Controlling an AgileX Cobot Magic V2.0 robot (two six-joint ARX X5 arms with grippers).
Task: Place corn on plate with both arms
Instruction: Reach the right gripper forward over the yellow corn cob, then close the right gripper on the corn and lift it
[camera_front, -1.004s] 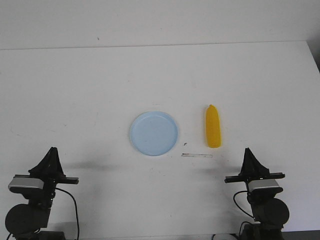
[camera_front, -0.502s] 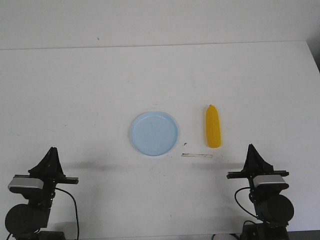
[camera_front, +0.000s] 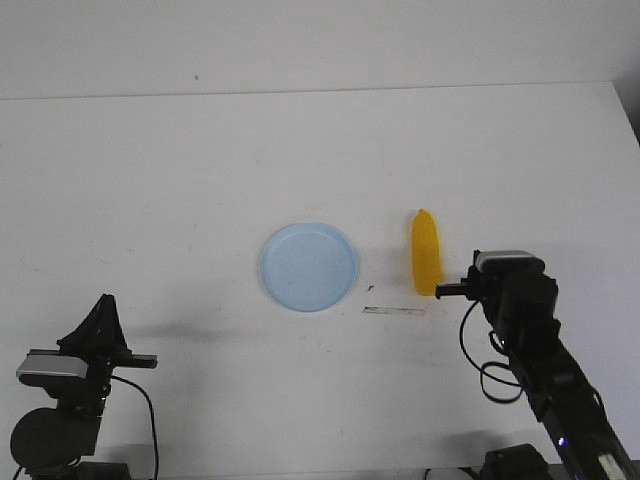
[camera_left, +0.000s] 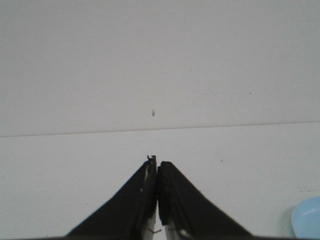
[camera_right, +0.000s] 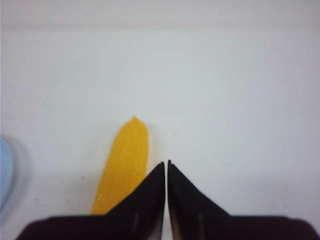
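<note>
On the white desk (camera_front: 150, 170), right arm reaching toward the corn (camera_front: 427, 254).

The corn lies just right of the plate (camera_front: 308, 267), not on it. The right fingers (camera_right: 166, 167) are pressed together, empty, beside the cob's near end, likely lining up. The right wrist view shows its kernel texture. The left fingers (camera_left: 157, 167) are also closed, empty, well apart.

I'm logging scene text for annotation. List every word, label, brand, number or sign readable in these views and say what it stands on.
There is none to read.
The corn is plain yellow, with no label.
The plate is plain pale blue, with no print.
The table bears only small dark specks and a thin pale strip with no legible writing.
The left gripper and right gripper, both closed, show no readable brand or number.
</note>
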